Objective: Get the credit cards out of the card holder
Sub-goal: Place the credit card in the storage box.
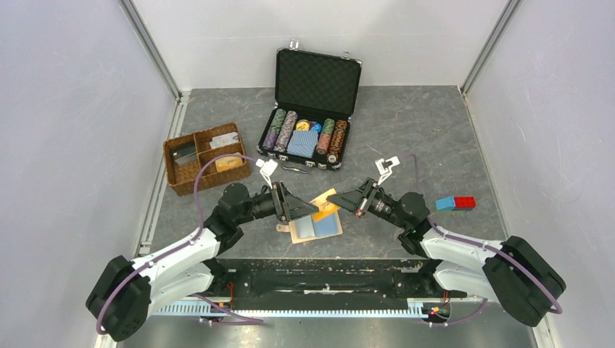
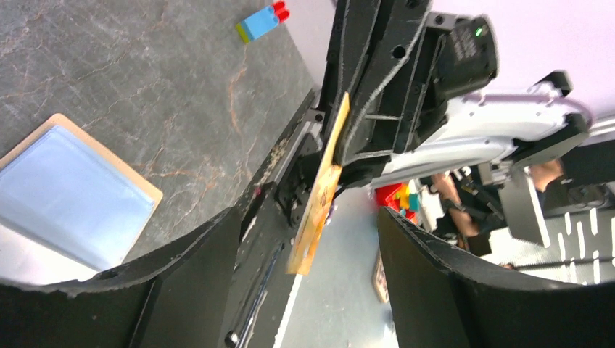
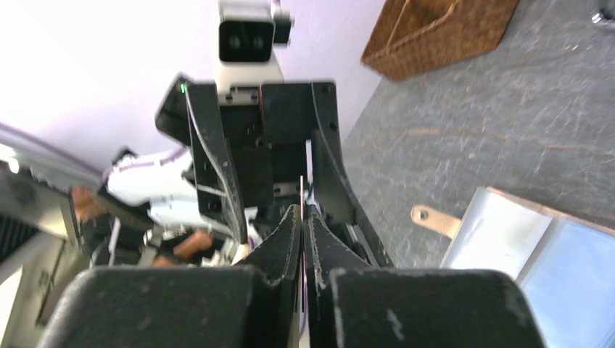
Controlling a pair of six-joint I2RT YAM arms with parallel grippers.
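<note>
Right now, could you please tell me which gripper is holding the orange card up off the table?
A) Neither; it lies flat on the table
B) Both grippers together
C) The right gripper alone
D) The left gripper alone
C: the right gripper is shut on the orange card, while the left gripper has its fingers spread wide on either side of the card, clear of it.
</note>
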